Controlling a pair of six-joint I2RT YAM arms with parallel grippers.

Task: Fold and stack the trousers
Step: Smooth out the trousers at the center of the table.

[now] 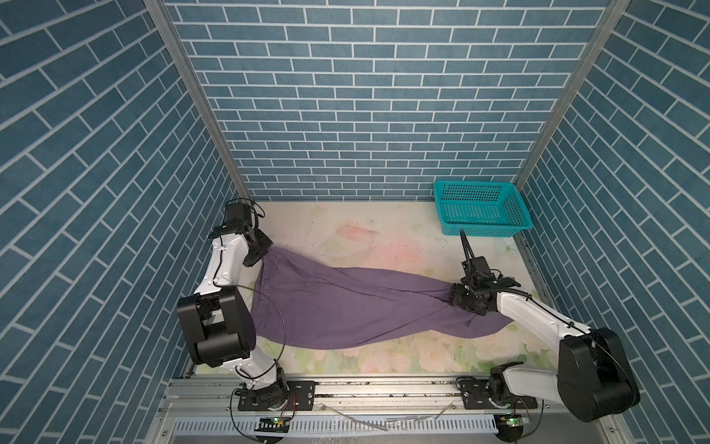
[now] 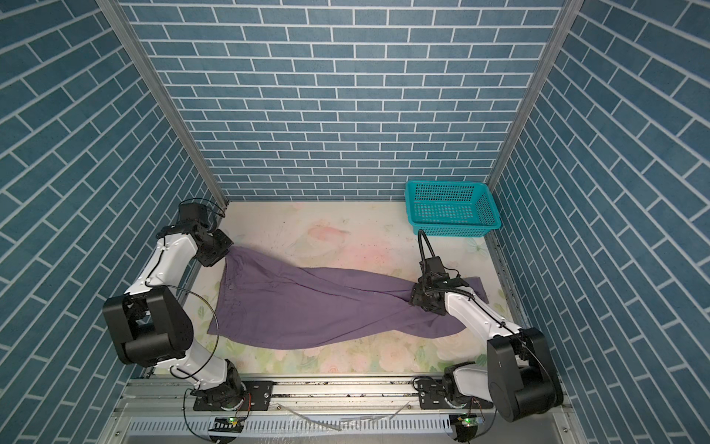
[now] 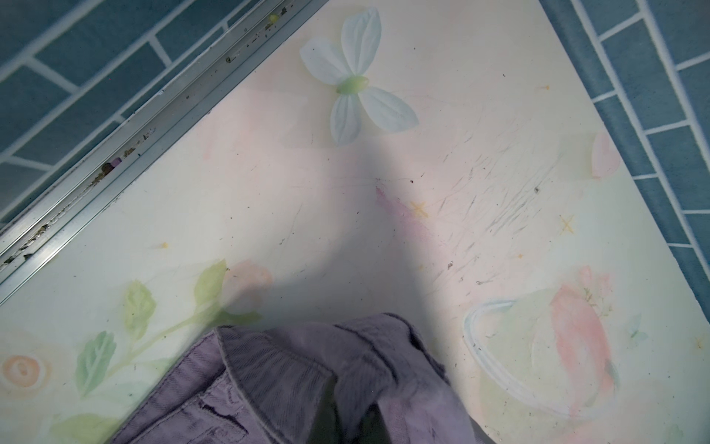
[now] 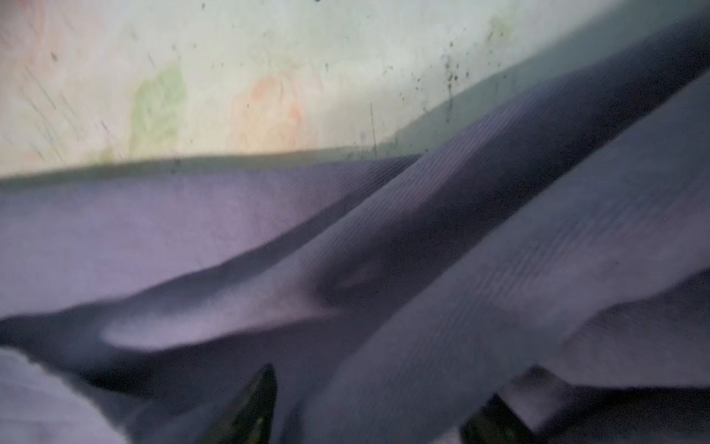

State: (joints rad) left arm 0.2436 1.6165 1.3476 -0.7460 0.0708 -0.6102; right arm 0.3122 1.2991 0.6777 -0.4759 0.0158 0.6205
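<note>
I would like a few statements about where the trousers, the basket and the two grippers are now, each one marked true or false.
1. The trousers lie stretched out on the table. True.
2. The trousers are inside the teal basket. False: they lie on the table, apart from the basket, which looks empty.
3. The left gripper is at the waistband end of the trousers. True.
4. The right gripper hangs over the basket. False: it is low at the leg end of the trousers.
</note>
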